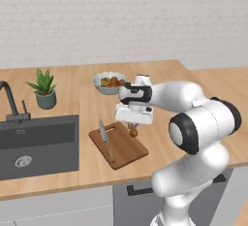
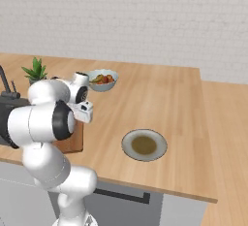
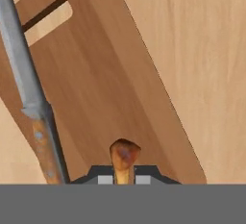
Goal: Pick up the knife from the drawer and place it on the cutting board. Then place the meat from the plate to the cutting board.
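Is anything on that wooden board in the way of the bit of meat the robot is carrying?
Nothing visible blocks it. The meat hangs in the gripper over bare wood of the cutting board; the knife lies along the board's other side, apart from it.

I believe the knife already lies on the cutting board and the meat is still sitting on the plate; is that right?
Not quite: the plate is bare in the right base view. The gripper holds the meat over the cutting board, as the hand view shows. The knife does lie there.
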Robot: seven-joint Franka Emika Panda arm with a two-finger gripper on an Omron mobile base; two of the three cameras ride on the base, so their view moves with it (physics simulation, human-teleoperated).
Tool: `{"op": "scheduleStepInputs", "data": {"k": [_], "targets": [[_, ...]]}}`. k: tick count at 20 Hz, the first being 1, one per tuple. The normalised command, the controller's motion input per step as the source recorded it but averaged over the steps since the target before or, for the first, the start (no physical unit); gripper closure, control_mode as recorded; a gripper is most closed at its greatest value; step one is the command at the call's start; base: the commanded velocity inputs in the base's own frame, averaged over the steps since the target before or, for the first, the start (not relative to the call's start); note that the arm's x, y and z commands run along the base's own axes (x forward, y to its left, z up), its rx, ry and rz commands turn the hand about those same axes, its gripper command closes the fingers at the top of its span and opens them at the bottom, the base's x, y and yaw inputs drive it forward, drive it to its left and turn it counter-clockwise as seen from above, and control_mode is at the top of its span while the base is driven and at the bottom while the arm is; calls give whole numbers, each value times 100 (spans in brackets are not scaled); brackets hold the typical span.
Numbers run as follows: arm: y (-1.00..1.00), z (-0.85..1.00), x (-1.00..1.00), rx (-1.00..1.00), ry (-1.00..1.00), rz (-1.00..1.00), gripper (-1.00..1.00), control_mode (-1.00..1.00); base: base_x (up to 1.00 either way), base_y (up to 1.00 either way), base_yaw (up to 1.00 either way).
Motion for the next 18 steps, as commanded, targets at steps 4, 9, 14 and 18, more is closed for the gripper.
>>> {"op": "scheduleStepInputs", "data": {"k": [4,9,14,18], "targets": [[41,-49,9,-11,0,-1,100,-100,0,0,0],[10,-59,1,0,0,0,100,-100,0,0,0],[4,-53,0,0,0,0,100,-100,0,0,0],[24,-31,-1,0,0,0,-100,-100,0,0,0]]}}
